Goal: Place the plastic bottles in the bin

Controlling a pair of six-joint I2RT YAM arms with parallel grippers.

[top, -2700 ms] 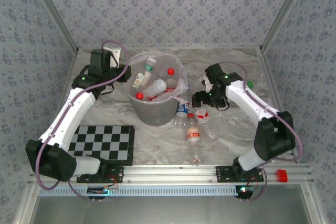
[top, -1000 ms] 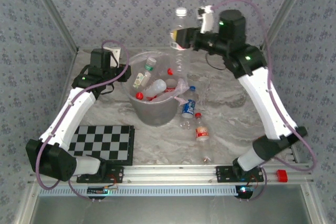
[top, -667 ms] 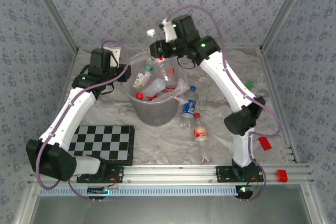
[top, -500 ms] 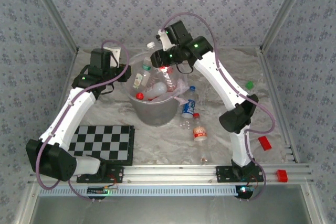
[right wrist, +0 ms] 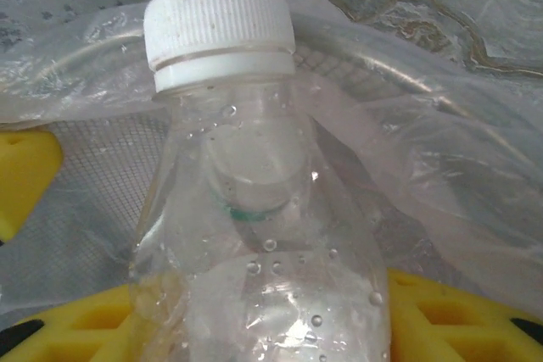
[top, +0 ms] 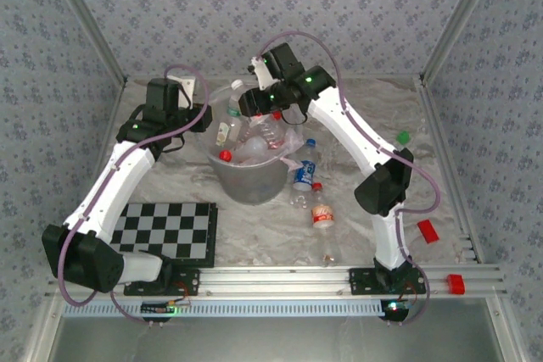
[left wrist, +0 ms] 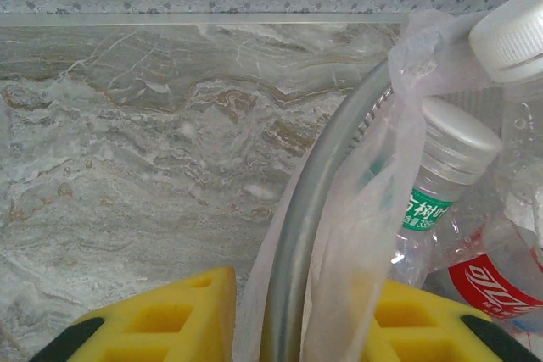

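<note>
Marbled grey stone covers the desk (top: pixel 254 231), and patterned blue-grey wallpaper (top: pixel 280 6) closes it in. From the top camera we see the bin (top: pixel 246 182) standing left of the desk's middle, with several bottles inside it and red caps showing among them. Our left fingers (top: pixel 206 118) sit at the bin's left rim. Our right fingers (top: pixel 248 101) reach over its far rim from the right, and a white-capped bottle (top: pixel 234 96) sits at their tip, tilted above the bin's mouth. Just right of the bin, a blue-capped bottle (top: pixel 305 167) and a red-capped bottle (top: pixel 321 209) lie on the desk, well apart from both pairs of fingers. A checkerboard mat (top: pixel 165 231) lies near the left arm's base. From the left wrist we see the yellow left fingers (left wrist: pixel 182 315) standing one outside and one inside the bin's grey rim (left wrist: pixel 293 269). They are closed to a narrow gap on the rim and the crinkly bag (left wrist: pixel 373 201) together. Just beside the inner finger, inside the bin, stands a green-labelled bottle (left wrist: pixel 445 167) with a pale cap. From the right wrist we see the white-capped bottle (right wrist: pixel 254 209) pointing away from the camera, cap farthest. Its clear, dented body lies between the yellow right fingers (right wrist: pixel 450 311), which are opening around it. Behind it lie the bag (right wrist: pixel 407 167) and the bin's rim.
</note>
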